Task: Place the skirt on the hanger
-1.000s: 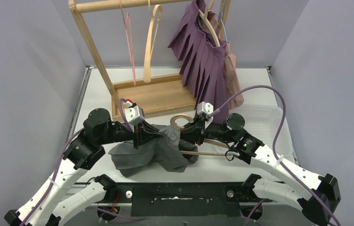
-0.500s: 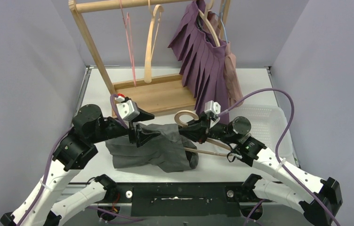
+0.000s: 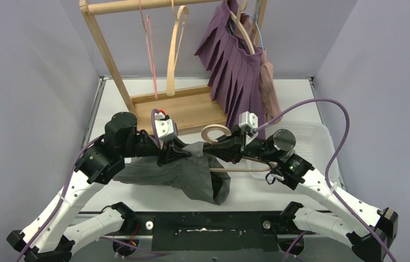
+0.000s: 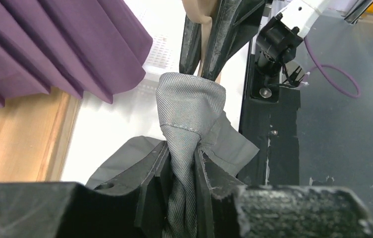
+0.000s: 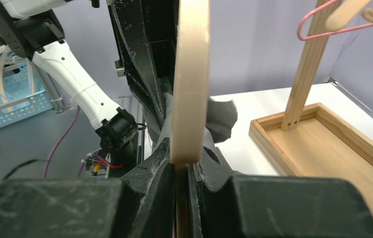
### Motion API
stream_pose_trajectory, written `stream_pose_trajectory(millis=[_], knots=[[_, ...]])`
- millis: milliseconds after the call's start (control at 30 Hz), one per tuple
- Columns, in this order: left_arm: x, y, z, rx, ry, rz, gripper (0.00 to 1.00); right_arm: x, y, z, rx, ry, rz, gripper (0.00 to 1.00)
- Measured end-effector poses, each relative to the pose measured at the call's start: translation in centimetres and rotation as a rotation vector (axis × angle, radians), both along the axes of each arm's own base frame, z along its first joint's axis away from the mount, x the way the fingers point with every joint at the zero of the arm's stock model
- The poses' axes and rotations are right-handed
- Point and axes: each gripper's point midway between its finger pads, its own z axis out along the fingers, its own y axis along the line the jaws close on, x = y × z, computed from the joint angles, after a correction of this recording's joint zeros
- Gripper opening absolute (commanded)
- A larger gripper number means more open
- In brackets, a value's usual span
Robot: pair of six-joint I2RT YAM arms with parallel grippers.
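A grey skirt (image 3: 189, 170) hangs between my two grippers above the white table (image 3: 137, 194). My left gripper (image 3: 176, 154) is shut on a bunched fold of the skirt (image 4: 189, 119), seen clamped between its jaws in the left wrist view. My right gripper (image 3: 225, 150) is shut on a pale wooden hanger (image 3: 216, 132), whose hook curls up beside the skirt's top edge and whose bar (image 3: 241, 170) runs right under my arm. In the right wrist view the hanger (image 5: 190, 79) rises straight from the jaws, with the skirt (image 5: 219, 119) just behind it.
A wooden rack (image 3: 104, 60) on a wooden base (image 3: 181, 112) stands at the back. On it hang a pink wire hanger (image 3: 149, 43), an empty wooden hanger (image 3: 174, 54) and a purple pleated skirt (image 3: 235, 71). A white basket (image 3: 306, 142) sits at the right.
My left gripper has stayed nearly in place. The skirt has lifted and now drapes lower at its right side. My right gripper edged slightly up.
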Motion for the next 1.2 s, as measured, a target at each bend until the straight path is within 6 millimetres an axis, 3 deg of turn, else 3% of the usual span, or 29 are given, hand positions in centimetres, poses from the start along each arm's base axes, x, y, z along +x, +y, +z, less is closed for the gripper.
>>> stream_pose_trajectory(millis=[100,133,300,433,633,700,833,900,1000,1200], knots=[[-0.5,0.5,0.3,0.003,-0.027,0.002,0.49,-0.4,0.0,0.2,-0.001,-0.005,0.022,0.00],[-0.3,0.7,0.6,0.001,-0.037,0.013,0.53,-0.7,0.1,0.4,0.000,-0.009,0.033,0.00],[0.3,0.3,3.3,-0.033,-0.068,0.012,0.56,-1.2,0.1,1.9,0.015,-0.034,0.062,0.00],[0.5,-0.6,3.2,-0.020,-0.043,-0.037,0.43,-1.2,0.5,2.4,0.015,-0.039,0.077,0.00],[-0.6,-1.1,0.5,0.049,0.055,-0.130,0.00,-0.9,0.8,1.1,-0.025,-0.011,0.086,0.00],[-1.3,-1.0,0.2,0.055,0.061,-0.169,0.00,-0.9,0.8,0.8,-0.034,-0.004,0.086,0.01],[-1.6,-0.9,0.3,0.056,0.033,-0.183,0.00,-0.9,0.7,0.8,-0.036,0.001,0.073,0.35],[-1.6,-0.4,0.1,0.064,0.018,-0.156,0.00,-0.9,0.3,0.9,-0.038,0.009,0.051,0.64],[-1.2,1.1,-0.4,0.074,-0.027,-0.057,0.00,-0.9,-0.9,1.4,-0.037,0.008,-0.012,0.74],[-0.7,4.9,1.0,0.031,-0.166,0.181,0.00,-0.1,-4.6,2.4,-0.015,0.027,-0.217,0.78]])
